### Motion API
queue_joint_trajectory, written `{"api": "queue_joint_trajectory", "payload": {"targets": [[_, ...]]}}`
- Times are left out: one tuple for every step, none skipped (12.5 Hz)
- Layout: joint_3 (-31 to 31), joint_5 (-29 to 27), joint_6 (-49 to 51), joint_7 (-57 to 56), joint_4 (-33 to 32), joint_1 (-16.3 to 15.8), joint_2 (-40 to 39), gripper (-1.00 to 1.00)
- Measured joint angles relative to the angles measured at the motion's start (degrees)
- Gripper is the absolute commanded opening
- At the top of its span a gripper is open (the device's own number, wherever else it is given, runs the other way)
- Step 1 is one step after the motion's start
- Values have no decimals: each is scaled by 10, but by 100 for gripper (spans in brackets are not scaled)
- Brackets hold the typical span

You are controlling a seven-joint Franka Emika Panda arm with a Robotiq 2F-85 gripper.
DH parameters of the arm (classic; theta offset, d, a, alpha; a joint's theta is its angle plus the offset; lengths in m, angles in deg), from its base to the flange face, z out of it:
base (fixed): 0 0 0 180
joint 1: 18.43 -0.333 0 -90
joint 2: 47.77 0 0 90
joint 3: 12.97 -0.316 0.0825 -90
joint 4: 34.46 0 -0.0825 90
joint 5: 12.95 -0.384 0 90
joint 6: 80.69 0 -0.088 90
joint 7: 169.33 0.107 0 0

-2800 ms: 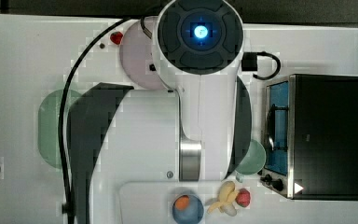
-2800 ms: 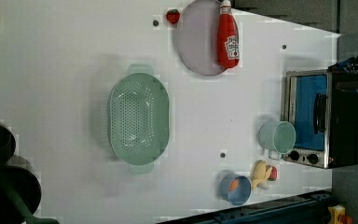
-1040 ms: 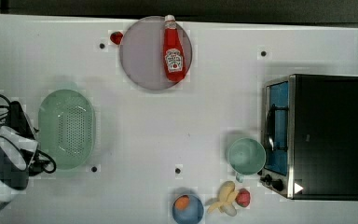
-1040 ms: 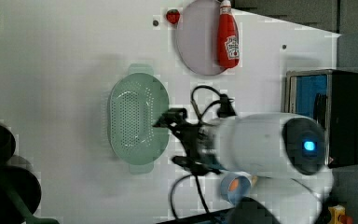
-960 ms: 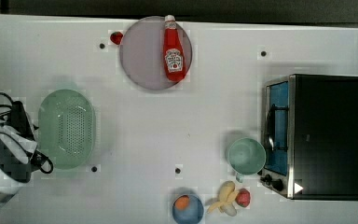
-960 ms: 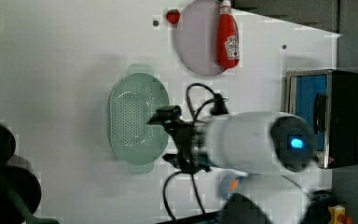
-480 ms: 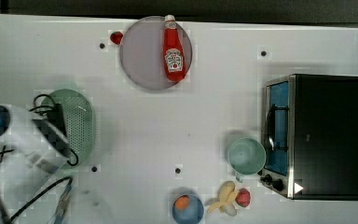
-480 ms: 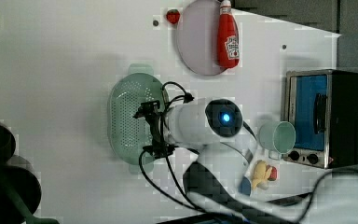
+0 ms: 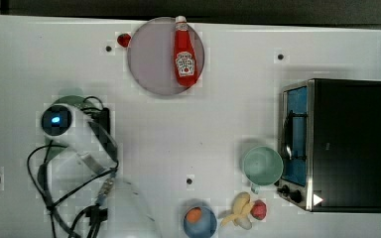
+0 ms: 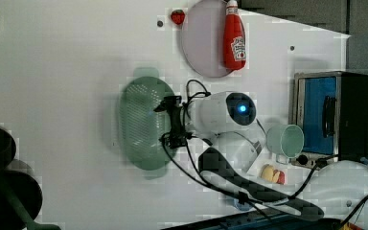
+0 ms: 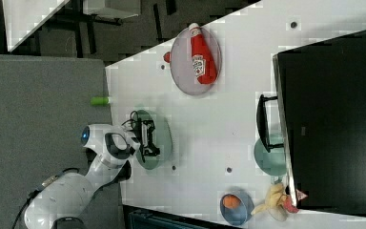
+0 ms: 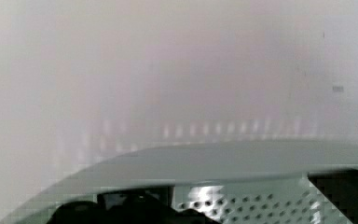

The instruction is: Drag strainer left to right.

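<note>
While the gripper (image 10: 171, 120) hangs over the strainer (image 10: 141, 125) with its jaws spread almost fully and nothing held between them, contact with the rim cannot be confirmed. In the left view the gripper sits at the strainer's edge nearest the cup (image 10: 285, 140); the right view places the gripper (image 11: 146, 133) above the bowl of the strainer (image 11: 159, 138). The wrist view looks along the pale green rim (image 12: 223, 161) with the perforated wall below it.

Judged risks: with the fingers straddling the thin rim poorly, a drag could slip off the plastic, or tip the light strainer instead of sliding it across the worktop (image 10: 67, 72). The plate (image 10: 206, 40) carrying the ketchup bottle (image 10: 234, 38), and the cup beside the toaster oven (image 10: 333, 117), lie along the likely path and could be struck.
</note>
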Motion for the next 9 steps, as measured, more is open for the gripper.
{"api": "queue_joint_trajectory", "payload": {"targets": [[3, 3, -10, 8, -8, 6, 5, 100], [5, -1, -23, 11, -13, 10, 11, 100], [7, -3, -36, 13, -22, 12, 15, 100], [10, 7, -43, 15, -28, 13, 16, 100], [12, 19, -47, 14, -32, 14, 16, 100], [13, 19, -52, 14, -39, 14, 20, 100], [14, 16, -57, 14, -55, 15, 34, 100], [12, 12, -53, 14, -75, 18, 53, 100], [12, 13, -53, 14, -94, 21, 69, 100]]}}
